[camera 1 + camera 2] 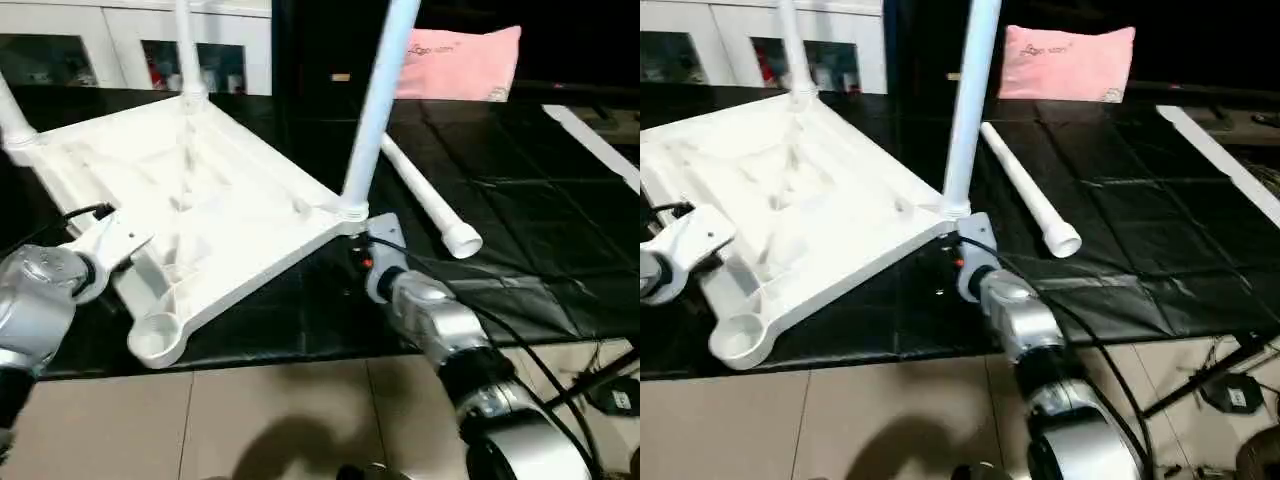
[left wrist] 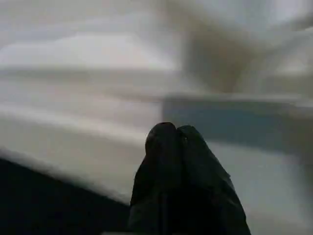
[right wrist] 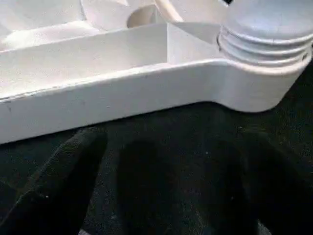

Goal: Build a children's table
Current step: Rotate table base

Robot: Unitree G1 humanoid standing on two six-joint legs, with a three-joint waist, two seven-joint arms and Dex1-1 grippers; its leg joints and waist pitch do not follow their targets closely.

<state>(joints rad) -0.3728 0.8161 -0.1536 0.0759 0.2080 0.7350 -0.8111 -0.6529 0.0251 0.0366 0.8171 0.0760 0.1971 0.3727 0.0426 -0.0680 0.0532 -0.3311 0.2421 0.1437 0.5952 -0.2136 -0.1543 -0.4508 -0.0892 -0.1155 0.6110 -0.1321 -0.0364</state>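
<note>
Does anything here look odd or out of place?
Yes. The children's table lies upside down on the black mat, with legs standing in three corners. The near corner socket is still empty, and the fourth leg lies loose on the mat to the right of the table.

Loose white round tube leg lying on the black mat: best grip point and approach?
Judging by its pose, grip the loose white round tube leg mid-shaft, from above, fingers straddling it across its length. It lies flat on the black mat with free mat on both sides; the flared end is wider and the round shaft could roll.
</note>
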